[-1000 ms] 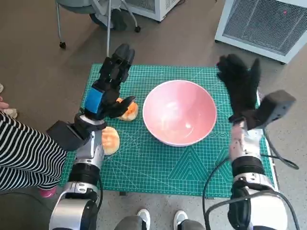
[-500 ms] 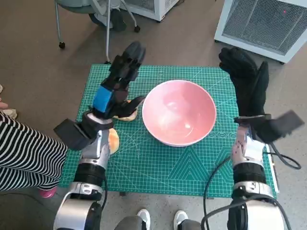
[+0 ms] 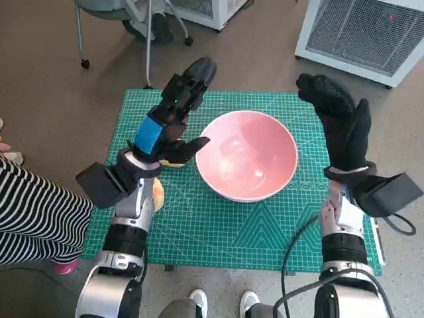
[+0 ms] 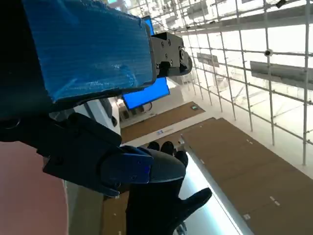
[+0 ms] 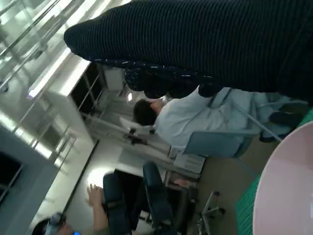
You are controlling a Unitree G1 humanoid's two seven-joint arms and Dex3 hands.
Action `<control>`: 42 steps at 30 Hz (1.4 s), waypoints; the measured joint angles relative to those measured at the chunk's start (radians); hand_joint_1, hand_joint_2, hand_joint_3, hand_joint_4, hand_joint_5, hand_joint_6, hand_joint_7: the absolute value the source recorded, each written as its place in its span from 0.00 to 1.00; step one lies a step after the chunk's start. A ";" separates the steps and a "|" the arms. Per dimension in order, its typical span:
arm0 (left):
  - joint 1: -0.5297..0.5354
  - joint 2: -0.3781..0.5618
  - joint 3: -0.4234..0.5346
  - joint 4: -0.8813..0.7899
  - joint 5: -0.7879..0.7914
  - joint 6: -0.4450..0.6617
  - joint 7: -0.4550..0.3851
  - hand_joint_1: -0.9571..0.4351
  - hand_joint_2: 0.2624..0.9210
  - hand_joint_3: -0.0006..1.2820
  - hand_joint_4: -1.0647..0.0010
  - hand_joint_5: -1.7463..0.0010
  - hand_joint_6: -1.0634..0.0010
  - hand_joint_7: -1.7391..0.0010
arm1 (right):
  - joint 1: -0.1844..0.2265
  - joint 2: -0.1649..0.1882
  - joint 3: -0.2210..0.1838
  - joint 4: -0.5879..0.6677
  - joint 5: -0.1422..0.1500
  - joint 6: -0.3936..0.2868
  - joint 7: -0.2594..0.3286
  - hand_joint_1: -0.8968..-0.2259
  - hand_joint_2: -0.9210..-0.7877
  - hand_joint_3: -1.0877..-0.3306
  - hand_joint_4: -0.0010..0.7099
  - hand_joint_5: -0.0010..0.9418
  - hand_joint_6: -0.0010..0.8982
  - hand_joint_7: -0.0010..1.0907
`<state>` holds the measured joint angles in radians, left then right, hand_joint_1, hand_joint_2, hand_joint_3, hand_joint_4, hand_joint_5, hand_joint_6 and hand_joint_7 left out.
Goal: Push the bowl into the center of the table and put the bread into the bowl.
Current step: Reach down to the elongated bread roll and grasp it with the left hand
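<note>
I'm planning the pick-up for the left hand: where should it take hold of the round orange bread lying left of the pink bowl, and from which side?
Probably from above, gripping across the round orange bread at its widest part. It lies low on the green cutting mat, with only a sliver showing beside the left forearm, so a side approach looks awkward. The left hand hovers empty beside the pink bowl, whose wall crowds the right side.

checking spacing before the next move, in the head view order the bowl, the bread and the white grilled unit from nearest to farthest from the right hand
From the right hand:
1. Pink bowl, just beside it toward the table's middle.
2. White grilled unit, on the floor beyond the table's far right corner.
3. Bread, across the bowl, under the left hand.
</note>
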<state>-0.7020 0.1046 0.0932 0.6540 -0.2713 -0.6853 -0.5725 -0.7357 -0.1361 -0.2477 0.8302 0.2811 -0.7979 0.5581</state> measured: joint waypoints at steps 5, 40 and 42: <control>-0.005 -0.003 -0.001 0.001 0.000 -0.001 -0.006 0.19 1.00 0.27 0.93 1.00 1.00 0.79 | 0.001 0.000 0.014 -0.002 -0.006 0.000 -0.002 0.26 0.00 0.50 0.19 0.01 0.18 0.21; -0.184 0.422 -0.072 0.256 0.483 -0.053 0.224 0.31 0.90 0.01 0.87 1.00 0.91 0.84 | 0.012 -0.013 0.076 -0.085 -0.051 0.040 -0.087 0.23 0.00 0.48 0.21 0.01 0.13 0.26; -0.201 0.439 -0.090 0.287 0.501 -0.034 0.223 0.31 0.89 0.01 0.87 1.00 0.88 0.87 | 0.012 -0.009 0.082 -0.094 -0.051 0.045 -0.089 0.23 0.00 0.48 0.20 0.01 0.12 0.27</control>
<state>-0.9027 0.5435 0.0032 0.9410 0.2297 -0.7196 -0.3495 -0.7240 -0.1452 -0.1655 0.7366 0.2300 -0.7529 0.4694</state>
